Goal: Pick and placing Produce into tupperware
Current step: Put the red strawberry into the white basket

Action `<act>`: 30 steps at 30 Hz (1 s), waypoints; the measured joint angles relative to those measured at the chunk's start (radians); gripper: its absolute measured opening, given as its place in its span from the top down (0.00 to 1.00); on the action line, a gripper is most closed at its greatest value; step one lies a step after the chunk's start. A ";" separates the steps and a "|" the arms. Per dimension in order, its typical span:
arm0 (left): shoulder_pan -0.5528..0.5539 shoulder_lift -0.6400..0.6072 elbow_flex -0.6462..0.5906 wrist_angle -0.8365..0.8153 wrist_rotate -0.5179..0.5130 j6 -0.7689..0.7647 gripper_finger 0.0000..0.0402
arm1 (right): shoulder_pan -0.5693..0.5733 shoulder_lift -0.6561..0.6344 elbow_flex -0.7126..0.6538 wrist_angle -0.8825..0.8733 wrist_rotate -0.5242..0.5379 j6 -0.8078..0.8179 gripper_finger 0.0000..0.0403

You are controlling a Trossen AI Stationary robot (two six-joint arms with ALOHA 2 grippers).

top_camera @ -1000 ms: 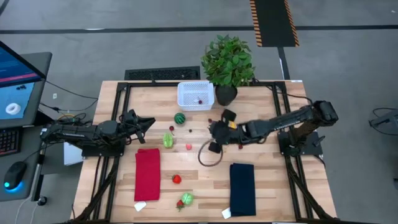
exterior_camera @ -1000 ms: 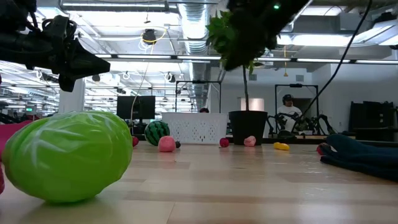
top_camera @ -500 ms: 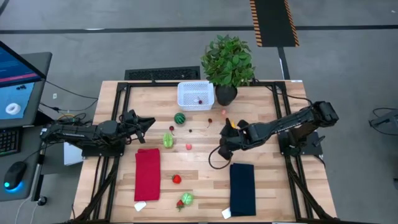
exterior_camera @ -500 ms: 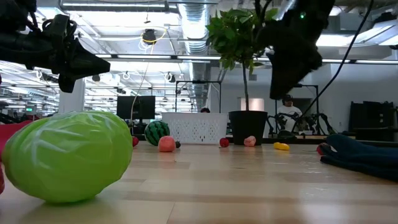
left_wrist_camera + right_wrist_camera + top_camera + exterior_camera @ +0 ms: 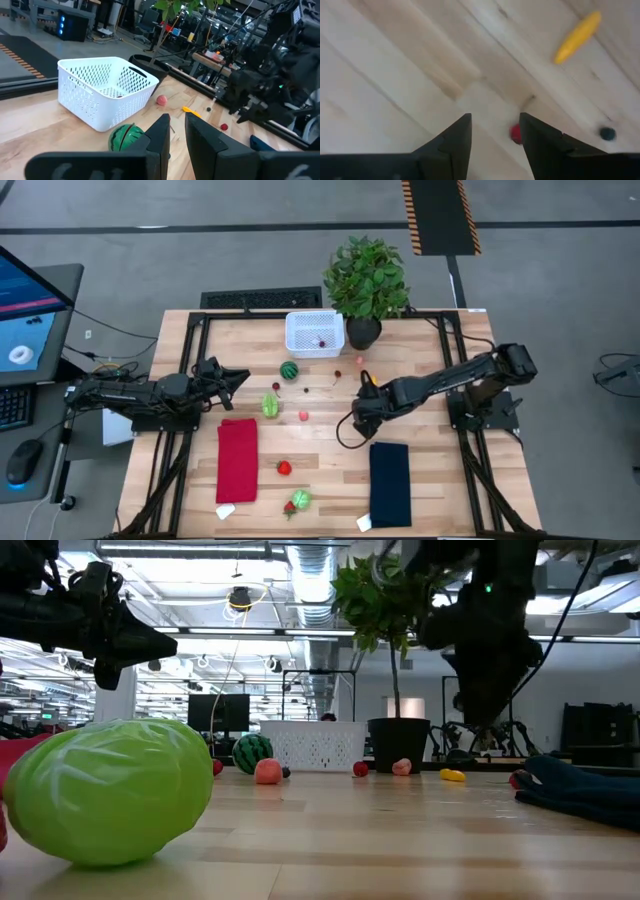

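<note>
The white mesh basket (image 5: 315,333) stands near the table's far edge with a small red piece in it, and shows in the left wrist view (image 5: 102,90). Produce lies scattered on the wood: striped watermelon ball (image 5: 289,370), green cabbage (image 5: 271,403), pink piece (image 5: 303,416), red piece (image 5: 284,468). My right gripper (image 5: 358,408) hangs open at mid-table, pointing down. Its wrist view (image 5: 492,135) shows a small red piece (image 5: 515,132) on the table between its fingers, untouched, and a yellow piece (image 5: 577,36) beyond. My left gripper (image 5: 235,375) waits nearly closed at the table's left.
A potted plant (image 5: 367,280) stands right of the basket at the far edge. A red cloth (image 5: 237,460) and a navy cloth (image 5: 390,483) lie toward the near edge, with a green and red piece (image 5: 298,501) between them. A black cable loops under the right arm.
My right gripper has moved from beside the basket a little toward the table's right edge and come down toward the tabletop, opening wider. The left arm and the produce have kept still.
</note>
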 joint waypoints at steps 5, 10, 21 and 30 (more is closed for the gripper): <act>0.000 0.000 0.000 0.000 0.001 0.000 0.88 | -0.025 0.025 -0.003 -0.037 -0.026 0.008 0.55; 0.000 0.002 0.000 0.000 0.049 0.000 0.88 | -0.041 0.053 -0.028 0.002 -0.051 -0.021 0.55; 0.000 0.039 0.000 0.027 0.310 0.011 0.87 | -0.018 0.062 -0.039 0.140 0.007 -0.101 0.55; -0.041 0.136 0.000 0.018 0.575 -0.104 0.83 | -0.003 0.062 -0.040 0.200 0.070 -0.132 0.55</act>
